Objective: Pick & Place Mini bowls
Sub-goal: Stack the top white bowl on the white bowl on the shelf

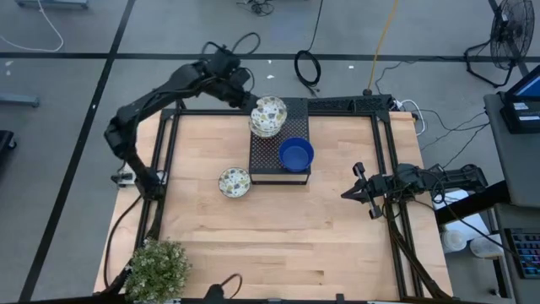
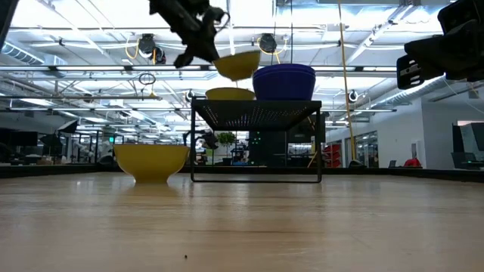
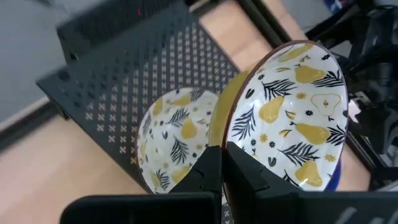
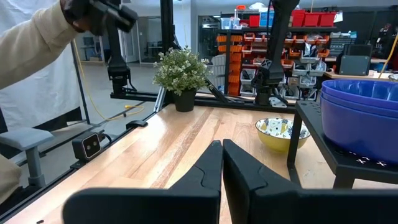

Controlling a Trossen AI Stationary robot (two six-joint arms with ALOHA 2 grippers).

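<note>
Over the black box (image 1: pixel 281 150), the left gripper (image 1: pixel 251 99) has its jaws clamped on the rim of a patterned bowl (image 1: pixel 272 110), carried tilted just above a second patterned bowl (image 3: pixel 171 140) that sits on the box's perforated top. Blue bowls (image 1: pixel 296 154) rest stacked on the box nearer the front; their count is hard to tell. A third patterned bowl (image 1: pixel 234 181) stands alone on the table (image 1: pixel 278 245), just beside the box. By my reckoning most bowls are placed: the held one needs setting down and the table one fetching. At the table's right edge the right gripper (image 1: pixel 358 192) waits, jaws closed on nothing.
</note>
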